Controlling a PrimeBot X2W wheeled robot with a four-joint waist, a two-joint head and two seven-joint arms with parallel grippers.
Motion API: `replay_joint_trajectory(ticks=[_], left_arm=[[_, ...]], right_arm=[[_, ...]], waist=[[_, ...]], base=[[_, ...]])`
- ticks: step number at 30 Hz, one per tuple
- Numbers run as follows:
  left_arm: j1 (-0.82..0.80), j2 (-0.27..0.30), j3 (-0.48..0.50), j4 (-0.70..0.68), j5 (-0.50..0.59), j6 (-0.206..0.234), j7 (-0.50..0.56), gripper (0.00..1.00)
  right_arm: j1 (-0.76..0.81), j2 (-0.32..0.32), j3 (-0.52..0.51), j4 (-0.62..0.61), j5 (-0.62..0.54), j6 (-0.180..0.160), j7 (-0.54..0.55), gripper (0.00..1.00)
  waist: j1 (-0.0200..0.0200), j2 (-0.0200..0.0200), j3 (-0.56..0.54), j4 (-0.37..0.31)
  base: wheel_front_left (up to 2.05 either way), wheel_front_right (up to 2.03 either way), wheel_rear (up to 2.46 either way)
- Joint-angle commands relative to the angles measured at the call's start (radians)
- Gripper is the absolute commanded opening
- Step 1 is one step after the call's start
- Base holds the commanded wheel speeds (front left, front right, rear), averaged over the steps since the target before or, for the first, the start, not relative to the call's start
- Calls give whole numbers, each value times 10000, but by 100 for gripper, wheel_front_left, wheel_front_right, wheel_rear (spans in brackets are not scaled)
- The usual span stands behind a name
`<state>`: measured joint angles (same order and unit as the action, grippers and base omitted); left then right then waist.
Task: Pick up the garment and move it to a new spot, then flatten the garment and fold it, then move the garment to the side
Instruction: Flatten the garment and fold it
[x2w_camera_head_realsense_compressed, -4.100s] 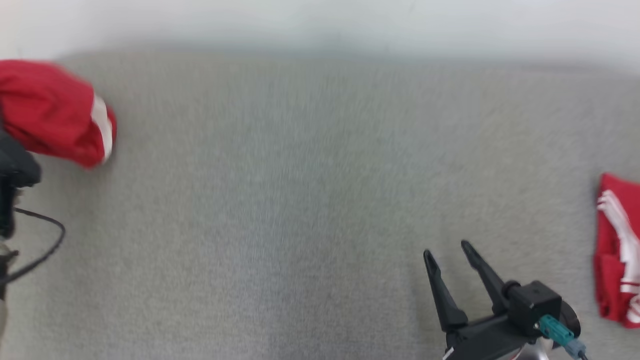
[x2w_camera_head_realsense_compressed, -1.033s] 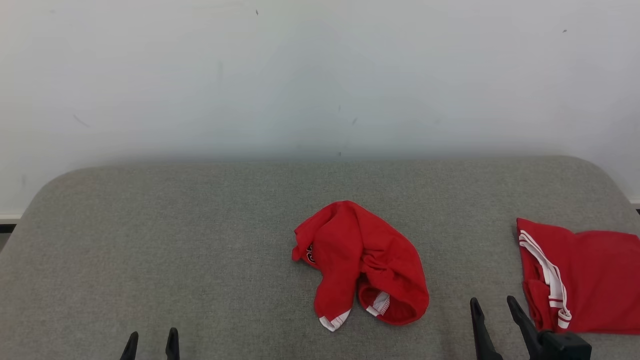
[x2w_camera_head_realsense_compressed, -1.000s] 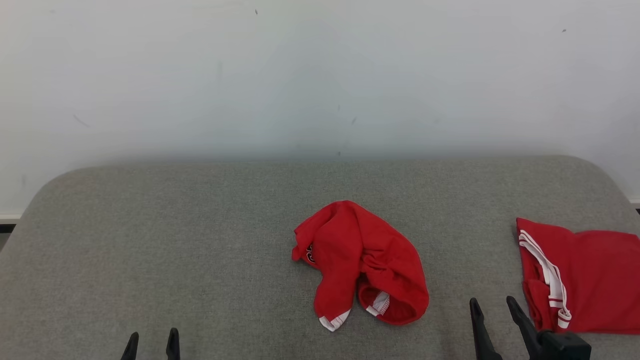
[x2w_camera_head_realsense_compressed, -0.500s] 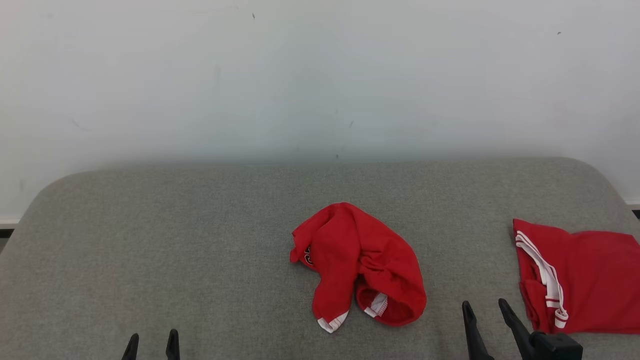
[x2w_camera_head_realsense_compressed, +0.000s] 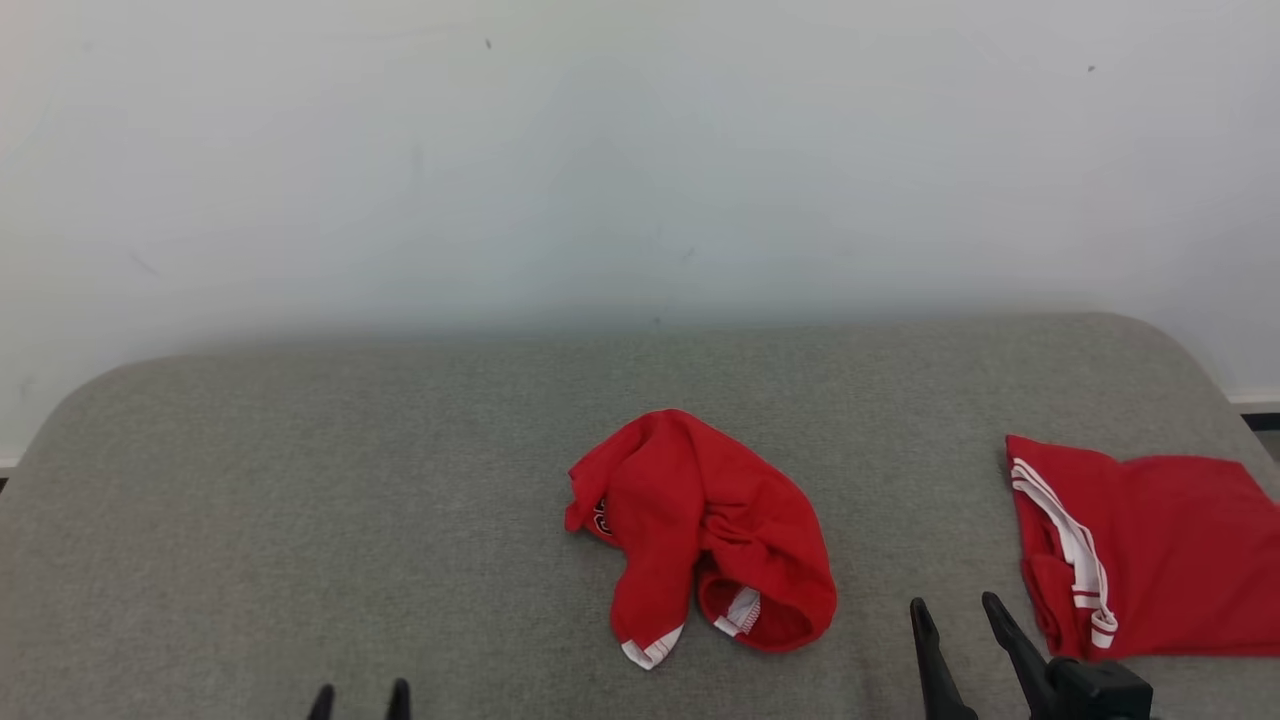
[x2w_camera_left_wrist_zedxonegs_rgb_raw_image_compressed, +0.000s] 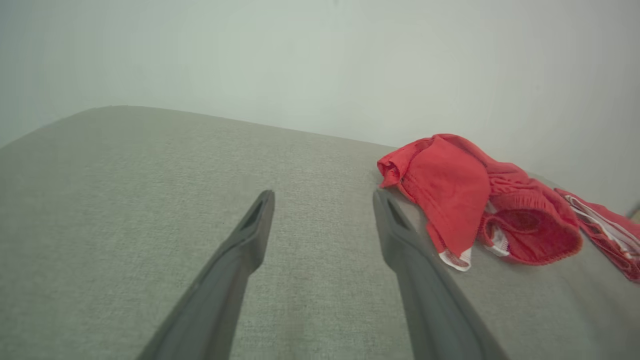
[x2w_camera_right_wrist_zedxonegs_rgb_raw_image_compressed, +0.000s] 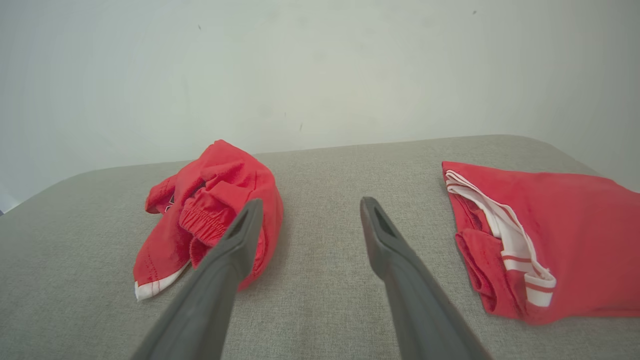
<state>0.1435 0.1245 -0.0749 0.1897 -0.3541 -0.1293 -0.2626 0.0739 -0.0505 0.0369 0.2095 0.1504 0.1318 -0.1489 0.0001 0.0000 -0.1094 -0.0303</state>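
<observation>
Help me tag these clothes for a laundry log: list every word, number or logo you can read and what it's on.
Nothing can be read in full.
crumpled red garment: a dark print at its left edge, mostly tucked into a fold, unreadable.
folded red garment: white stripes, no lettering shows.
grey surface and wall: no writing.

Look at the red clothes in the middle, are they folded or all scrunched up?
Scrunched up. The middle garment lies in a rumpled heap on the grey cushion, its white-edged hems poking out unevenly.
</observation>
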Motion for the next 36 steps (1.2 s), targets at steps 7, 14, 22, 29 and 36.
replay_joint_trajectory(ticks=[7,14,22,29,36], left_arm=[[-880,49,-1701,929,-817,-15,156,100],[-2118,-240,-2916,1608,-1974,-13,638,100],[-3662,-379,-4404,2460,-3804,-3,1480,100],[-4638,-514,-4944,3739,-4579,-4,1696,100],[-5414,-685,-5108,4698,-5032,-2,1519,100]], right_arm=[[-190,0,159,-65,8,-25,50,100],[-252,-1,42,-192,-57,-25,104,100],[-327,-1,77,-266,5,-25,78,100],[-417,0,159,-213,62,-25,14,100],[-500,1,187,-181,60,-25,-1,100]], waist=[[-1,0,263,-1030],[-1,0,607,-1778],[-1,0,1099,-2544],[-1,0,1356,-2894],[-1,0,1432,-3050]], base=[[0,0,0],[0,0,0],[0,0,0],[0,0,0],[0,0,0]])
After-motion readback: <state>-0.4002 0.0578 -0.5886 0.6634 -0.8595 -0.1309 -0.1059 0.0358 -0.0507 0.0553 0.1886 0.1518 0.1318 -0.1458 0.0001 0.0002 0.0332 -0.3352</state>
